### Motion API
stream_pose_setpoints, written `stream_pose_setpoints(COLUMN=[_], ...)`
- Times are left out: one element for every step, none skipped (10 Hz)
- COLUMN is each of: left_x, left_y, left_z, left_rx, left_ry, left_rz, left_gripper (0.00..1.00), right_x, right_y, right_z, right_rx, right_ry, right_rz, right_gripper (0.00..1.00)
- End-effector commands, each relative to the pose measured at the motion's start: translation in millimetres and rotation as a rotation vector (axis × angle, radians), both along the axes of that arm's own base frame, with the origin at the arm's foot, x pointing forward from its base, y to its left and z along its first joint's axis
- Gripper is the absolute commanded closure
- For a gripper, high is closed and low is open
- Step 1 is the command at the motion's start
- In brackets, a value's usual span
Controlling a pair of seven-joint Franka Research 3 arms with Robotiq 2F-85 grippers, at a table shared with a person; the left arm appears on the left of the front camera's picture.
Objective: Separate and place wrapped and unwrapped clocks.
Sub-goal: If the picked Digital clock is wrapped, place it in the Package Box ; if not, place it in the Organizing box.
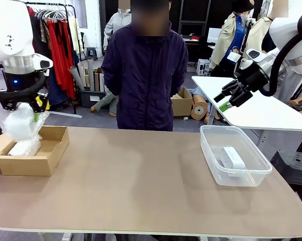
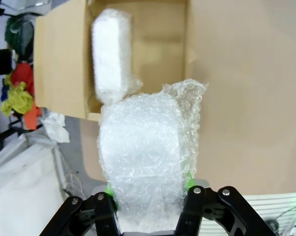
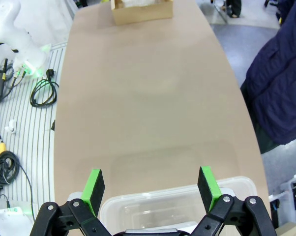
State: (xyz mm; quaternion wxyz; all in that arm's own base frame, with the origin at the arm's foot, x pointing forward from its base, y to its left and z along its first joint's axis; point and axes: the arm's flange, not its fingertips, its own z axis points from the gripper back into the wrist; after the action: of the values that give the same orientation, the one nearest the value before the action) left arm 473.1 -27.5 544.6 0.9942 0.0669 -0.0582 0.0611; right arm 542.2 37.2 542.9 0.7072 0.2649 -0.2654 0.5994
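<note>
My left gripper (image 1: 30, 114) is shut on a wrapped clock (image 1: 19, 124), a crinkly bubble-wrap bundle hanging just above the brown cardboard box (image 1: 50, 158) at the table's left end. In the left wrist view this bundle (image 2: 143, 167) sits between the green pads (image 2: 108, 189), and a second wrapped clock (image 2: 111, 54) lies inside the box (image 2: 59, 59); it shows in the front view too (image 1: 25, 147). The bare white clock (image 1: 232, 158) lies in the clear tub (image 1: 211, 150) on the right. My right gripper (image 1: 222, 100) hangs open and unloaded, high above the tub's far side (image 3: 151, 183).
A person in a dark jacket (image 1: 143, 70) stands at the far edge, hands out of sight. The brown table (image 1: 141, 175) is bare between box and tub. A white table (image 1: 261, 108) stands behind on the right. Cables lie on the ribbed platform beside the table.
</note>
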Motion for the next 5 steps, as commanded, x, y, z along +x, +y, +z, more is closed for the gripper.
stream_pose_setpoints(left_x=[6.1, 11.7, 21.8, 29.2, 35.3], left_y=[15.6, 23.1, 29.9, 34.6, 36.0], left_z=[-8.3, -12.1, -15.6, -18.3, -21.0], left_rx=[0.046, 0.091, 0.123, 0.139, 0.122], left_ry=[-0.015, -0.019, -0.037, -0.043, -0.046], left_rz=[-0.008, -0.046, -0.062, -0.071, -0.072], left_gripper=[1.0, 1.0, 1.0, 1.0, 1.0], right_x=[-0.4, -0.4, -0.4, -0.4, -0.4], right_y=[1.7, 1.7, 1.7, 1.7, 1.7], right_z=[3.2, 3.2, 3.2, 3.2, 3.2], right_rx=[0.001, 0.001, 0.001, 0.001, 0.001], right_ry=[0.004, 0.004, 0.004, 0.004, 0.004], right_rz=[-0.012, -0.012, -0.012, -0.012, -0.012], right_gripper=[0.0, 0.0, 0.0, 0.0, 0.0])
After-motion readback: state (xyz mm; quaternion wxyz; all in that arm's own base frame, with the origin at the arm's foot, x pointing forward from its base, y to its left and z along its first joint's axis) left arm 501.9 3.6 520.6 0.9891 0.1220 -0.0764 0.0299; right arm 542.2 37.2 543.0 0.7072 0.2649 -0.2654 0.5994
